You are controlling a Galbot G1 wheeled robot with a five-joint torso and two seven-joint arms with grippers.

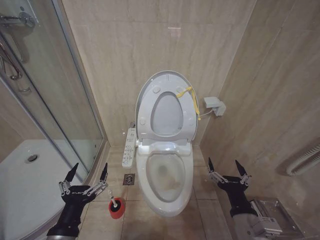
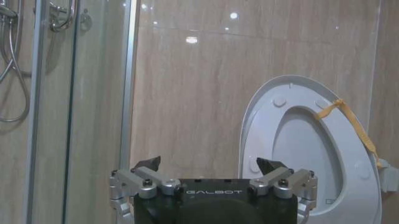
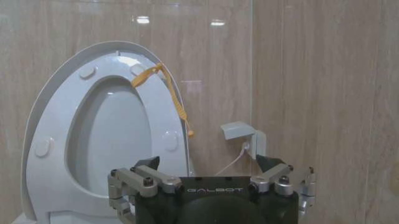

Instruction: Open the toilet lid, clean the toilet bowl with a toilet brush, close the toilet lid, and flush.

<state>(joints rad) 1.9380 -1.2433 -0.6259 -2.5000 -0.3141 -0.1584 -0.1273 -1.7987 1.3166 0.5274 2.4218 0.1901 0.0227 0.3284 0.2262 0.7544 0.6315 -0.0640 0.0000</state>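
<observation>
Both sets of black, pointed jaws stood spread wide and empty, the left gripper (image 1: 89, 173) low beside the glass shower screen (image 1: 75, 100) and the right gripper (image 1: 227, 169) near the beige tiled wall on the other side of the toilet. Between them the glossy white oval toilet bowl (image 1: 165, 192) lay uncovered, its toilet lid (image 1: 145, 95) tipped up against the wall with a yellow cord (image 1: 192, 100) tied at one edge. The toilet brush (image 1: 117, 202) sat in a small red holder (image 1: 116, 212) on the floor just beside the left gripper, near a floor drain (image 1: 129, 179).

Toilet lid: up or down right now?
Up. The toilet lid leans on the wall, underside bumpers showing, toilet bowl exposed.
</observation>
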